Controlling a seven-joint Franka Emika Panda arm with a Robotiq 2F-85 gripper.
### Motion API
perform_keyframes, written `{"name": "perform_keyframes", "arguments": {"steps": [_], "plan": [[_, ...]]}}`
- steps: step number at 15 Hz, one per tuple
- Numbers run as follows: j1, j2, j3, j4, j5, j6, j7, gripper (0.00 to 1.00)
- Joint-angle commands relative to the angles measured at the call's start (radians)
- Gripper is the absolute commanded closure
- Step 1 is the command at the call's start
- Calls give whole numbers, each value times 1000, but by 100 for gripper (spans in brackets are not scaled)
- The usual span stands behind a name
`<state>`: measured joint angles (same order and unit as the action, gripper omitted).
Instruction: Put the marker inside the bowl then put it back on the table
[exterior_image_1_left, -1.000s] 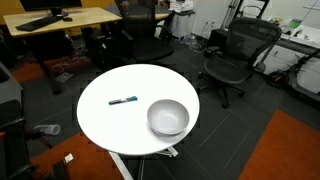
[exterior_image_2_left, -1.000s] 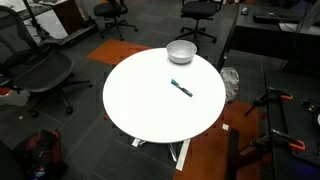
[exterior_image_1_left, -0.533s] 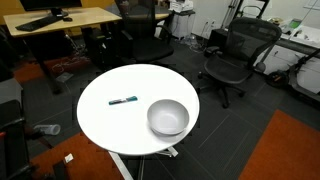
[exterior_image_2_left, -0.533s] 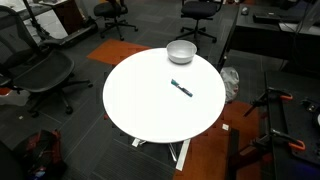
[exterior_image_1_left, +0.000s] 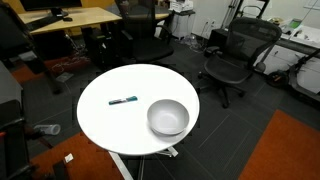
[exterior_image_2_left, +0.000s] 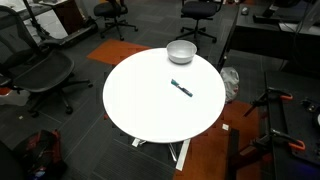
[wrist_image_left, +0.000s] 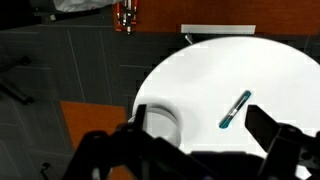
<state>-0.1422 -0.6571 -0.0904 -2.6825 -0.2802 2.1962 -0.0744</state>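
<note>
In the wrist view the gripper (wrist_image_left: 200, 132) comes in from the bottom edge, seen from above and well clear of the tabletop. Its two dark fingers (wrist_image_left: 268, 130) are spread wide apart and hold nothing between them. Beyond the fingers lies the marker (wrist_image_left: 235, 110), a slim dark stick with a blue-teal section, lying flat and at a slant on the table (wrist_image_left: 230, 60), a round white top. The bowl (wrist_image_left: 163, 124) stands on the same top, partly hidden behind one finger, near the marker but not touching it. In both exterior views the marker (exterior_image_1_left: 123, 100) (exterior_image_2_left: 181, 88) rests on the bare table (exterior_image_1_left: 105, 125) (exterior_image_2_left: 150, 110) outside the bowl (exterior_image_1_left: 168, 117) (exterior_image_2_left: 181, 52), with a clear gap of white surface between them. The bowl is round, deep and light grey-white, upright, close to the table's edge, and looks empty. Around the table the floor is dark grey, with a patch of orange carpet (exterior_image_1_left: 290, 145) on one side. Black office chairs (exterior_image_1_left: 235, 55) stand a little way off, and a rectangular wooden desk (exterior_image_1_left: 70, 18) stands farther back. In an exterior view another black chair (exterior_image_2_left: 40, 70) stands beside the table.
</note>
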Motion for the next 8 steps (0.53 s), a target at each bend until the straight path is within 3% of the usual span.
{"name": "perform_keyframes", "arguments": {"steps": [1,8], "plan": [[20,113,14,58,33,52,35,0],[40,284,40,123,97,136,107,0]]}}
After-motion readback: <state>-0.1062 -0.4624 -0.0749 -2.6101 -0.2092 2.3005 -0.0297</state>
